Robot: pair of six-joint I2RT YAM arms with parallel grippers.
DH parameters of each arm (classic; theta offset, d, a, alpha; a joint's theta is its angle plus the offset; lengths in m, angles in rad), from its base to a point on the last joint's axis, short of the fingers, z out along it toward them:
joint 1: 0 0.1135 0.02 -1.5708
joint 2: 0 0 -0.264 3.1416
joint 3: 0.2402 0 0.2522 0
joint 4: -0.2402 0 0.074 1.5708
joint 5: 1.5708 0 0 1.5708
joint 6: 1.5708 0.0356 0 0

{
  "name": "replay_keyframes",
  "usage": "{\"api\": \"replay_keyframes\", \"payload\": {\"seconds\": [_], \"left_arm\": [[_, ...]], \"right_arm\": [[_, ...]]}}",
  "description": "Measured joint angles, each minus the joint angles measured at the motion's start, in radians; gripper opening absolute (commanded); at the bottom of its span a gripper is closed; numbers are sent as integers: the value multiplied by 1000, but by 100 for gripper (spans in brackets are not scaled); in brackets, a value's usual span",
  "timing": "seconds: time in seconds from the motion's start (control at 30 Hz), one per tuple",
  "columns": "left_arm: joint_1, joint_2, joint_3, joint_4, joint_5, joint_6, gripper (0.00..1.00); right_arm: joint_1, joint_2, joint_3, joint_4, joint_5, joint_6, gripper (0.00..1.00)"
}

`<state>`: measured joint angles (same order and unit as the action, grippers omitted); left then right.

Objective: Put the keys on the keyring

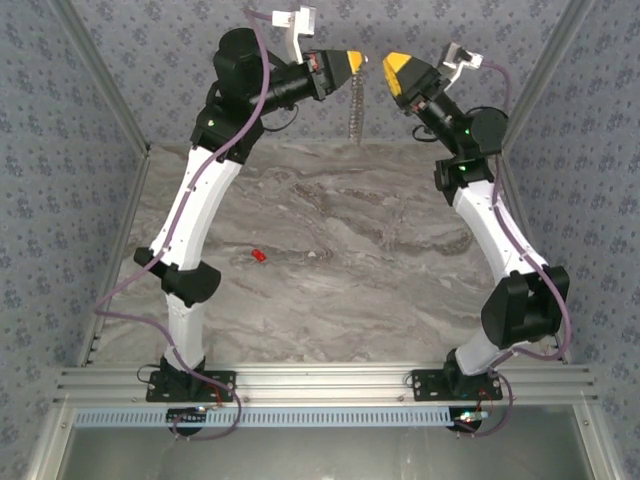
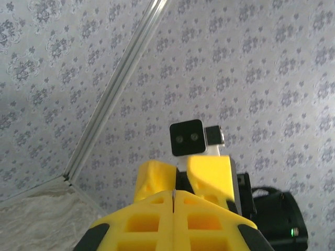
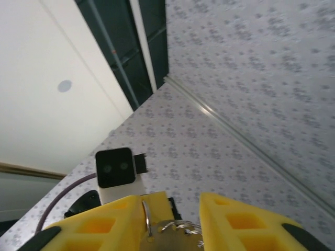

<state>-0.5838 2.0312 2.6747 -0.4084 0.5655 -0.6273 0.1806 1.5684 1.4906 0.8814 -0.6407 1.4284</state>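
**Top view.** Both arms are seen reared high at 12 o'clock, above the far edge of the tabletop [image 1: 330, 300]. The left end effector [image 1: 362, 62] and right end effector [image 1: 390, 66] are set tip to tip, near but apart. The keyring [image 1: 355, 110] is seen hanging straight down from the left tips, grey against the far wall [image 1: 180, 40]. The red key [image 1: 258, 256] is found lying flat on the marble at 9 o'clock of centre. It is near the left arm's white link but apart from it, and well in from the left edge, with bare marble on every side. The tabletop is closed in by patterned walls at 9, 12 and 3 o'clock. A metal rail [image 1: 330, 380] is run along the near edge at 6 o'clock.

**Left wrist view.** The left end effector [image 2: 172, 194] is seen with its fingers pressed together, and a thin metal sliver is pinched in the seam. Just beyond, at 12 o'clock, the right one's two yellow fingers are seen parted, with the right wrist camera [image 2: 187, 137] above them.

**Right wrist view.** The right end effector [image 3: 186, 204] is held with a moderate gap between its fingers. Metal loops are noted low in that gap, but whether the pads touch them cannot be told. The left wrist camera [image 3: 115, 167] is seen at 8 o'clock.
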Motion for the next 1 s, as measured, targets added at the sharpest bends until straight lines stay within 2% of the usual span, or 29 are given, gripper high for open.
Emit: {"api": "replay_keyframes", "payload": {"seconds": [0.27, 0.47, 0.63, 0.83, 1.0], "left_arm": [[56, 0, 11, -143, 156, 168, 0], [93, 0, 53, -258, 282, 268, 0], [95, 0, 59, -355, 349, 330, 0], [93, 0, 59, -467, 361, 388, 0], [92, 0, 59, -556, 307, 447, 0]], "right_arm": [[-115, -25, -28, -60, -132, -5, 45], [-95, -25, -17, -107, -267, -32, 45], [-38, -25, -10, -159, -352, -94, 45], [36, -26, -9, -288, -420, -233, 45], [34, -51, -25, -414, -429, -356, 44]]}}
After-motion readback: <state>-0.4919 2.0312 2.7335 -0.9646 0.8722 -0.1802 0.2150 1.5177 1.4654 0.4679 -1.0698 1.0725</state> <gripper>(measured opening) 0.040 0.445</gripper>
